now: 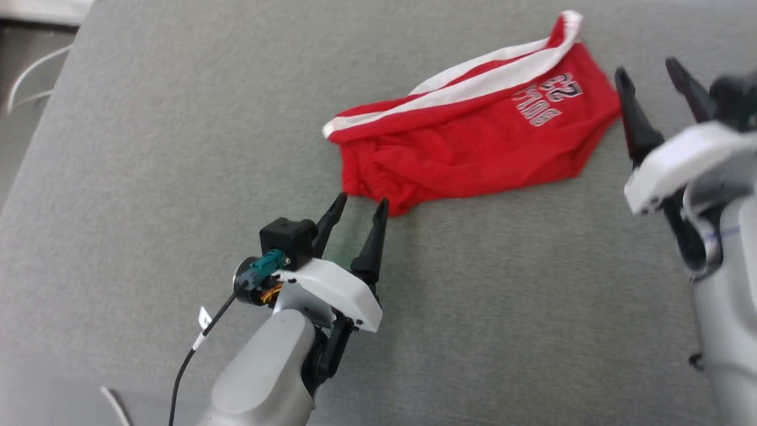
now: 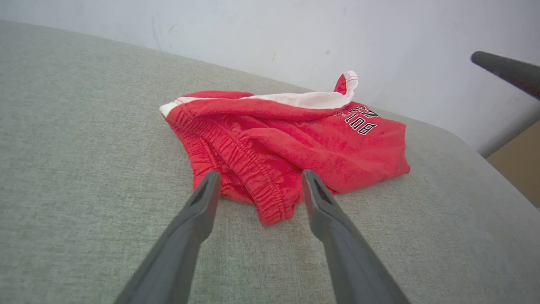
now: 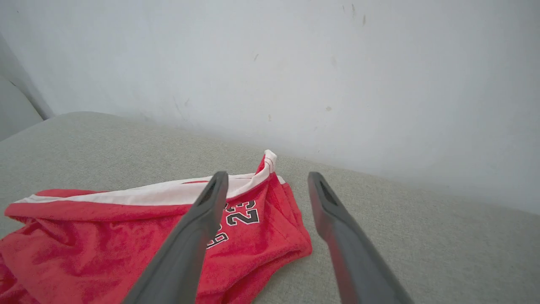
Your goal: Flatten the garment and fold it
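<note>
The red shorts point(image 1: 473, 139) lie crumpled on the grey cushion, white stripe along the far edge, "BULLS 23" print point(image 1: 547, 97) toward the right end. The gathered waistband point(image 2: 253, 185) faces my left gripper point(image 1: 362, 204), which is open, its tips just short of the waistband's near corner with nothing between them. In the left wrist view the shorts point(image 2: 287, 143) spread beyond the fingers. My right gripper point(image 1: 647, 74) hovers open beside the right leg's edge. Seen from the right wrist, the shorts point(image 3: 139, 236) lie below and left of the right gripper point(image 3: 268, 181).
The grey fabric surface point(image 1: 177, 177) stretches wide to the left and front. A pale wall point(image 3: 295, 63) rises right behind the cushion's far edge. A white cable point(image 1: 32, 74) hangs off the far left corner. A brown floor patch point(image 2: 517, 164) shows past the right edge.
</note>
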`<state>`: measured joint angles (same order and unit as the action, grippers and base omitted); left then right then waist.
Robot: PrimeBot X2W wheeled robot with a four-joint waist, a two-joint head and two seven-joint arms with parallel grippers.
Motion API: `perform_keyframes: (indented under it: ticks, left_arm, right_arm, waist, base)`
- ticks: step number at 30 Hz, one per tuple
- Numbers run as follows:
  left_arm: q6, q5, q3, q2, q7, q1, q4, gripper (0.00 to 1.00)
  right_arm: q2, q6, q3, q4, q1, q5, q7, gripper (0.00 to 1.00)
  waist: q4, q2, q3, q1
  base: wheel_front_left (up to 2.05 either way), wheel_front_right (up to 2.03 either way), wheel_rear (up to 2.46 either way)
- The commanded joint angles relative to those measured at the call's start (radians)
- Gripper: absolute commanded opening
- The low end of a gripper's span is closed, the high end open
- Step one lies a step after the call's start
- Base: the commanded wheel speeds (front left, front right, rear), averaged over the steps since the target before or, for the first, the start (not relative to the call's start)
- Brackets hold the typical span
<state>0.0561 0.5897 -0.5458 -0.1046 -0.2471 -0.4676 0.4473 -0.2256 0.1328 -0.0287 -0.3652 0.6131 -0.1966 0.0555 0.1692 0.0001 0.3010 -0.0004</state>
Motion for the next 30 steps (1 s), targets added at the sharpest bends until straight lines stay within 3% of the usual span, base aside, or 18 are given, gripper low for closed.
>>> perform_keyframes:
  ticks: [1,10,19,22,23,24,30]
  left_arm:
    - [0.013,-0.012,0.000,-0.005,-0.003,0.008,0.014,1.00]
    - [0.109,-0.016,0.047,0.002,-0.005,-0.033,0.139,1.00]
    - [0.165,0.014,0.071,0.014,0.075,-0.100,0.305,1.00]
    - [0.156,0.030,0.069,0.021,0.103,-0.117,0.341,1.00]
    - [0.152,0.032,0.066,0.023,0.107,-0.122,0.350,0.46]
    - [0.145,0.035,0.062,0.025,0.114,-0.127,0.358,0.00]
    - [0.102,0.040,0.036,0.036,0.102,-0.150,0.370,0.00]
  right_arm:
    - [0.016,-0.002,0.015,0.034,-0.044,0.008,-0.014,1.00]
    - [0.149,-0.002,0.083,0.246,-0.294,0.058,-0.061,1.00]
    - [0.174,-0.002,0.072,0.248,-0.353,0.064,-0.065,1.00]
    - [0.175,-0.002,0.068,0.234,-0.349,0.062,-0.061,1.00]
    - [0.175,-0.002,0.067,0.228,-0.346,0.065,-0.056,1.00]
    - [0.175,-0.002,0.067,0.220,-0.341,0.072,-0.050,1.00]
    - [0.175,-0.002,0.071,0.126,-0.240,0.090,-0.012,1.00]
  waist:
    - [-0.065,-0.0001,-0.047,0.0004]
    - [-0.141,-0.0001,-0.042,0.0004]
    - [-0.169,-0.0001,-0.027,0.0004]
    - [-0.164,-0.0001,-0.024,0.0004]
    - [-0.160,-0.0001,-0.023,0.0004]
    - [-0.157,-0.0001,-0.022,0.0004]
    - [-0.126,-0.0001,-0.005,0.0004]
  base:
    - [0.00,0.00,0.00]
    - [0.00,0.00,0.00]
    - [0.00,0.00,0.00]
    - [0.00,0.00,0.00]
    - [0.00,0.00,0.00]
    - [0.00,0.00,0.00]
    - [0.00,0.00,0.00]
